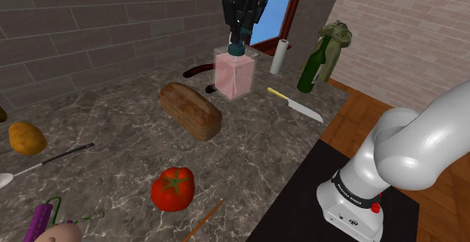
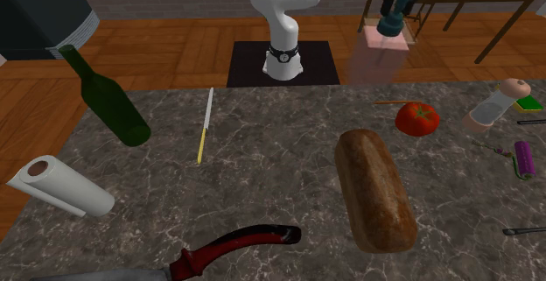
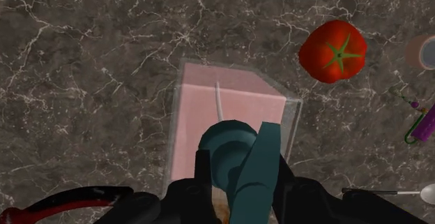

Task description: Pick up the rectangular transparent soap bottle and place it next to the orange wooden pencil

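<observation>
Soap bottle (image 1: 234, 76): clear-walled rectangular body with a pink fill and a teal pump top, at the upper middle of the shoulder view. I judged it lifted clear of the counter (image 1: 113, 120), hanging from the hand.
Gripper (image 1: 239, 41): black fingers were drawn in narrow on the teal pump neck, clasping it from both sides. The body hung free below them.
Pencil (image 1: 202, 222): thin orange stick at the lower middle of the shoulder view, close to the counter's near edge and just below and right of the tomato (image 1: 172, 188).
Step in hand: my reading was the carry, with the bottle up and not yet set down.
Doing it well: the hold sat high on the pump, so the heavy body could swing or twist. I wanted a slow, level move with the bottle upright.
Path: the bread loaf (image 1: 190, 110) lay near the line to the pencil, so I wanted height held until past it.
Set-down: bare marble just beside the pencil, clear of the tomato, with the base flat before release.
Risk: a nudged pencil would probably roll, and the edge was near.
</observation>
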You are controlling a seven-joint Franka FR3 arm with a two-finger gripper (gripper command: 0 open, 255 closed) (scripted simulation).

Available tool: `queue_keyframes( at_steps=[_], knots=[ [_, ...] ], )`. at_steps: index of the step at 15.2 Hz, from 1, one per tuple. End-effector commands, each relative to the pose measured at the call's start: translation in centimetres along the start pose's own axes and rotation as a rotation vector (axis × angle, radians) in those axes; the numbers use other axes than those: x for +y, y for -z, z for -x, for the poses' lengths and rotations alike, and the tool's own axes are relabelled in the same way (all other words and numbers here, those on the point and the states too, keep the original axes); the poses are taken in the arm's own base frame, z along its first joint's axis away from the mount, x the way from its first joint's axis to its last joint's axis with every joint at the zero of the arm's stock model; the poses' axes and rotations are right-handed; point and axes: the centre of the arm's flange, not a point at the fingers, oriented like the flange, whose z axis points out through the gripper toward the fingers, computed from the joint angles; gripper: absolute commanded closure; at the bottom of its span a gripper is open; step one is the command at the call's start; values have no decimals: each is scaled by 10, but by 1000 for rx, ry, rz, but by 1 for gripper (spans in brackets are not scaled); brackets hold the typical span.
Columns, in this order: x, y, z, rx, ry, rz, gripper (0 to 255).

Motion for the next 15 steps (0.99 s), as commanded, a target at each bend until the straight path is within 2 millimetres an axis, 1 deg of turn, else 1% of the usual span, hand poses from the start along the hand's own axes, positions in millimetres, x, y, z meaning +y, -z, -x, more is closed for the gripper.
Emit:
queue_keyframes(
  at_steps=[1,9,15],
  knots=[
    [-21,1,20,0,-2,0,255],
    [-100,-1,87,0,-2,0,255],
    [-98,-33,87,0,-2,0,255]
  ],
)
